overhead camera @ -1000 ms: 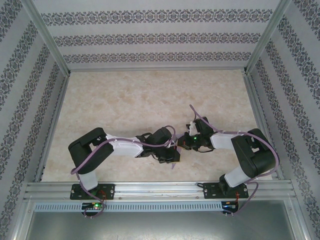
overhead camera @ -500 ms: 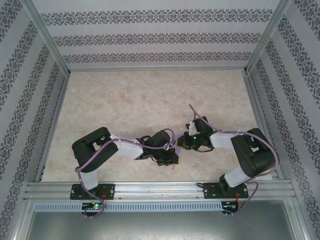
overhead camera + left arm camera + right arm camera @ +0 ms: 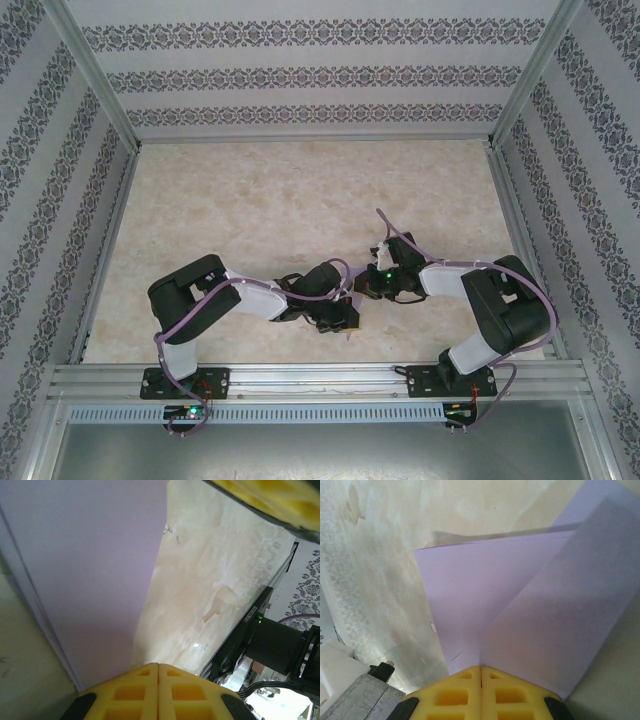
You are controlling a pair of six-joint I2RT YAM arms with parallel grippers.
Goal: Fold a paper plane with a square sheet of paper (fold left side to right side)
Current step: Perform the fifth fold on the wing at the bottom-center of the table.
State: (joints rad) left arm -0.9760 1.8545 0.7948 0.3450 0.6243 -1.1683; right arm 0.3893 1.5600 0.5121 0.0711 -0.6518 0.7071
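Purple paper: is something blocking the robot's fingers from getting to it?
No, nothing visible is in the way. The purple paper runs straight into the closed right gripper, its crease ending there. The closed left gripper sits right at the paper's edge.

The lavender paper (image 3: 530, 610) lies partly folded, sharply creased.

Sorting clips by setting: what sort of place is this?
Probably a robot test cell, not a real room: wallpapered panels on aluminium framing enclose a marble-look tabletop and the left arm and right arm.
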